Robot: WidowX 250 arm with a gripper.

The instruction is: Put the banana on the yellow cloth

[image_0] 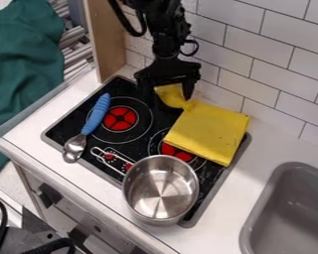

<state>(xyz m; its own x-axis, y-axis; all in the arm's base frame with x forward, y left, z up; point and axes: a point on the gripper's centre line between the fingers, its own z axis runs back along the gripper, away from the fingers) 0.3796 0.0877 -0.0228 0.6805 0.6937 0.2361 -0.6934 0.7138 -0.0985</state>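
Right under your gripper (167, 93) there's a small yellow piece (170, 95), up at the back of the stove (58, 130) by the tiled wall (255, 54). Honestly, you can't tell from this angle if that piece is the banana or just a bunched bit of the cloth, so I can't pin the banana down for you. Same deal with the grip: I can't tell if you're clamped on anything or let go.

Your yellow cloth (209, 130) starts just beside the gripper and spreads away toward the sink (287, 211), partly covering a red burner (178, 151). Off to the other side of the gripper, you've got another red burner (119, 118) and a spoon (75, 148) with a blue handle (97, 114). Farther out in front of the gripper sits your metal pot (160, 191), upright, past the cloth.
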